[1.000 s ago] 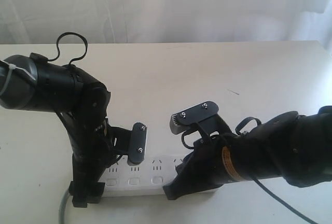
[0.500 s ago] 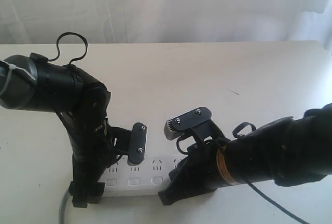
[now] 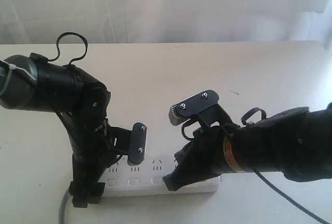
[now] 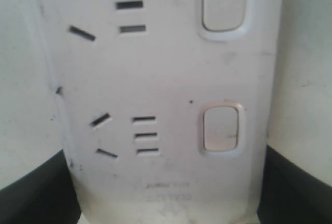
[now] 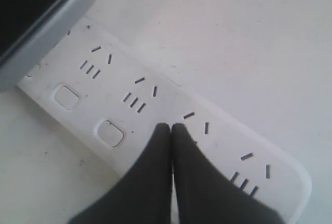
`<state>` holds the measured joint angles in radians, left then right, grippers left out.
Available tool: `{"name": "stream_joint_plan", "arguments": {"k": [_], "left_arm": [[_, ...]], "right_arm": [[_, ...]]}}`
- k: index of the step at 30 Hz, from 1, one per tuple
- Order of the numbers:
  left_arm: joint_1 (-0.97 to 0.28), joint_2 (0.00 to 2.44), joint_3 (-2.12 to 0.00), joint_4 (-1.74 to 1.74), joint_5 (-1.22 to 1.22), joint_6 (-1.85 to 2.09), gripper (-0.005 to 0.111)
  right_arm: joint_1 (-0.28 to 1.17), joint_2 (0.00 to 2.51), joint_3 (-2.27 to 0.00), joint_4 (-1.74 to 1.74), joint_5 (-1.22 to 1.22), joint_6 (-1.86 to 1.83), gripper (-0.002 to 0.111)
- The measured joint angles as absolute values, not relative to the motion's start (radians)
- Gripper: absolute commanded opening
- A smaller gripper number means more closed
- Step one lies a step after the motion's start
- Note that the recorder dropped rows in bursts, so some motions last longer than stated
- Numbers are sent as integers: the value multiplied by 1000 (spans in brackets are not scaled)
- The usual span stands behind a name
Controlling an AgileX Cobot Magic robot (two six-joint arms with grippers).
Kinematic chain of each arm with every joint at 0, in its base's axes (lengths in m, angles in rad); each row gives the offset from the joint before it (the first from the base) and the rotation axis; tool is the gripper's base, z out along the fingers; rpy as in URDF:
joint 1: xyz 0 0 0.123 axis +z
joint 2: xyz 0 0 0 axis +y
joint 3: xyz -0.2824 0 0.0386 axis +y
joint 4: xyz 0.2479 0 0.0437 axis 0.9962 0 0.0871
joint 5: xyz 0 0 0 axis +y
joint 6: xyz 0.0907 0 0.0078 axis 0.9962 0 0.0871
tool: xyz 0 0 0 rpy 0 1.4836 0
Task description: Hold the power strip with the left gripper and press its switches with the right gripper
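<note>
The white power strip lies along the table's front edge. Its grey cord leaves at the left. My left gripper is shut on the strip's left end, with a black finger on each long side. In the left wrist view the power strip fills the frame, showing two switches. My right gripper is shut and empty, its tips over the strip's middle beside a switch. I cannot tell if they touch the power strip. The right gripper hides the strip's right half.
The strip rests on a plain white table with a white curtain behind. The left arm's cable loop stands above its wrist. A finger of the left gripper shows beside the strip in the right wrist view.
My right gripper dipped down and left over the strip, then came back up and to the right. The left gripper and the strip have not moved.
</note>
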<state>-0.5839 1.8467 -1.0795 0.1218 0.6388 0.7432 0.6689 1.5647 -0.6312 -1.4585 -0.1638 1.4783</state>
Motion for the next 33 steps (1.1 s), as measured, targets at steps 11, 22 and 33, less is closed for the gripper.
{"name": "stream_joint_plan", "arguments": {"k": [11, 22, 33], "left_arm": [[-584, 1847, -1079, 122, 641, 743, 0], [-584, 1847, -1079, 122, 643, 744, 0], [-584, 1847, -1079, 122, 647, 748, 0]], "right_arm": [[669, 1649, -631, -1463, -202, 1482, 0], [669, 1649, -619, -1459, -222, 1484, 0], [669, 1644, -608, -1457, -224, 1484, 0]]}}
